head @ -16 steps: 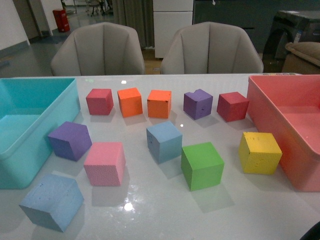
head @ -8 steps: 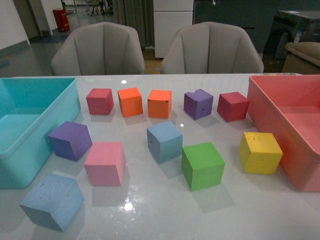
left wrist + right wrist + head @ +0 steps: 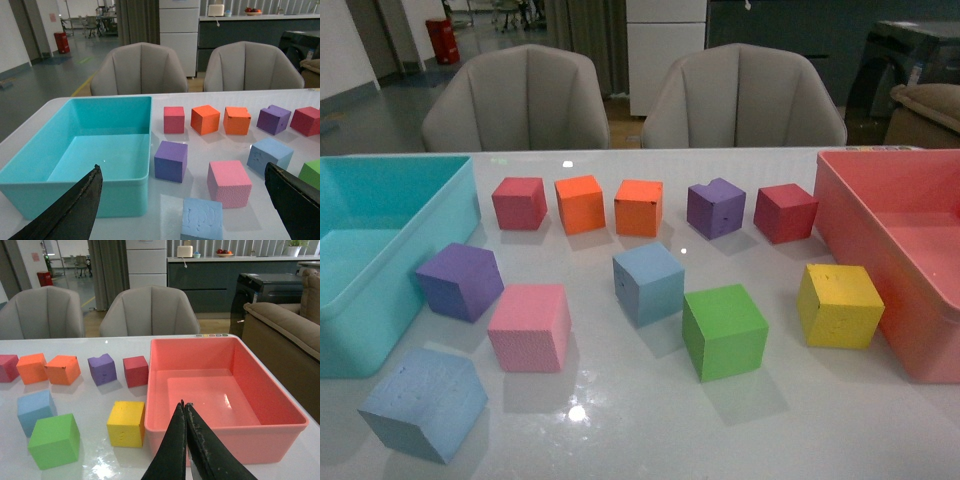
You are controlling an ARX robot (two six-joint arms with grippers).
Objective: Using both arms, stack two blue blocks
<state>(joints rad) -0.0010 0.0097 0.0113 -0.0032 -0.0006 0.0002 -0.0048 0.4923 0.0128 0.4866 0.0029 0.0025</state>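
The left pincer (image 3: 182, 167) is spread wide and empty. The near blue block (image 3: 202, 220) sits on the bench (image 3: 770, 430) just ahead of it, near the teal bin (image 3: 30, 195), so the left arm is closer. The right pincer (image 3: 184, 406) is clenched on nothing, facing the pink bin (image 3: 225, 432). The middle blue block (image 3: 648, 283) lies mid-bench, beyond the green cube (image 3: 723, 331).

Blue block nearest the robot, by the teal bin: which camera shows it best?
Front view: the near blue block shows whole, top and two sides. Left wrist view crops it at the frame edge. Right wrist view misses it; only the other blue block appears there.
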